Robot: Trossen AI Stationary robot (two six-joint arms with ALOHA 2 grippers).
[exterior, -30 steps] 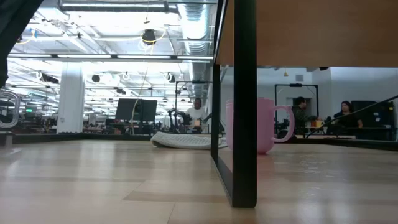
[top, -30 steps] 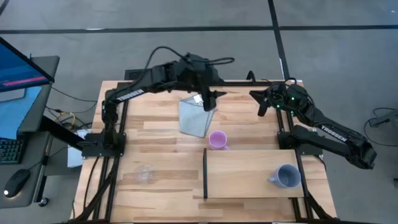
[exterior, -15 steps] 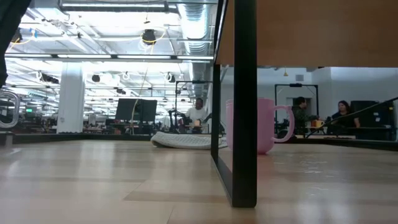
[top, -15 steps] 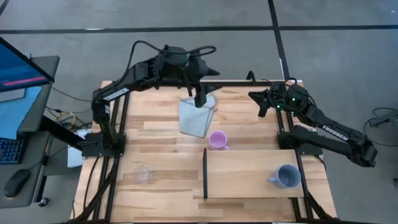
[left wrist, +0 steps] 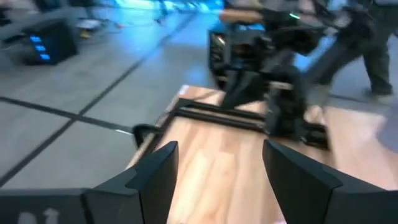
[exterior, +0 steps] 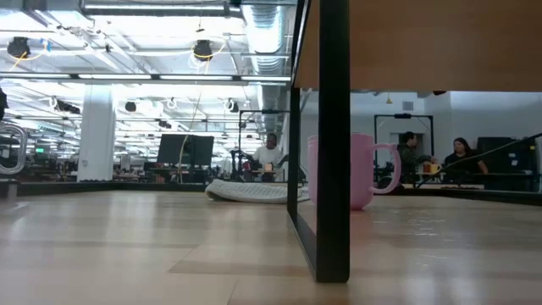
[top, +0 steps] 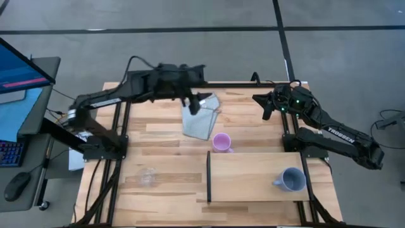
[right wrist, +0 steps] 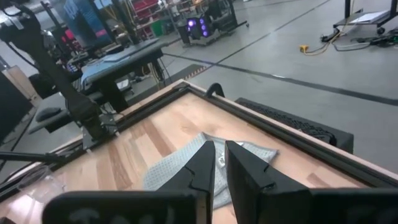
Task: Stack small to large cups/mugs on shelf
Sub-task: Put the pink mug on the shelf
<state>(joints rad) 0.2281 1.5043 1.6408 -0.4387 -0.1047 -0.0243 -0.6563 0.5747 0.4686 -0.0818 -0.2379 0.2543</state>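
Left pincer (top: 195, 104) is swinging above the light-blue cloth (top: 201, 117), fingers spread wide and empty, right pincer (top: 266, 106) nearly closed, empty, parked beyond the shelf (top: 253, 177); only grey-blue mug (top: 292, 179) is shelved, pink mug (top: 221, 142) and clear cup (top: 147, 177) wait beside it.

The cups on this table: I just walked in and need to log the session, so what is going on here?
Nothing is being held. The left gripper, open, is swinging above the light-blue cloth at the table's far side. The right gripper waits at the far right edge, its fingers nearly together and empty. The grey-blue mug sits on the shelf. The pink mug and the clear cup stand on the table, off the shelf. Nothing is stacked yet.
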